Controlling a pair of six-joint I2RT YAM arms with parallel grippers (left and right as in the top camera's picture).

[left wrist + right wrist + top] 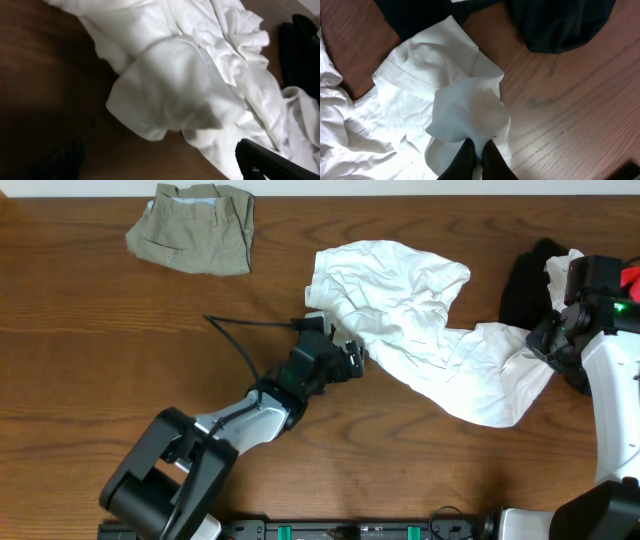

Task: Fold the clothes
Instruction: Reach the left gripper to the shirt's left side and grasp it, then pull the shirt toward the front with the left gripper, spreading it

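Toward the desk's (90,350) back-left edge lies a khaki piece (195,225). Mid-desk my left gripper (350,356) gapes wide at the edge of the white top (410,310), perhaps touching, ready to bite; my right gripper (477,150) pinches its right end to stretch it.

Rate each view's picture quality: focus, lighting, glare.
Overhead: sharp and evenly lit, with the white top slightly washed out at its brightest folds. Left wrist: soft, blurred close-up of the fabric, with the table dark and murky. Right wrist: crisp wood grain, clear creases in the cloth, no glare.
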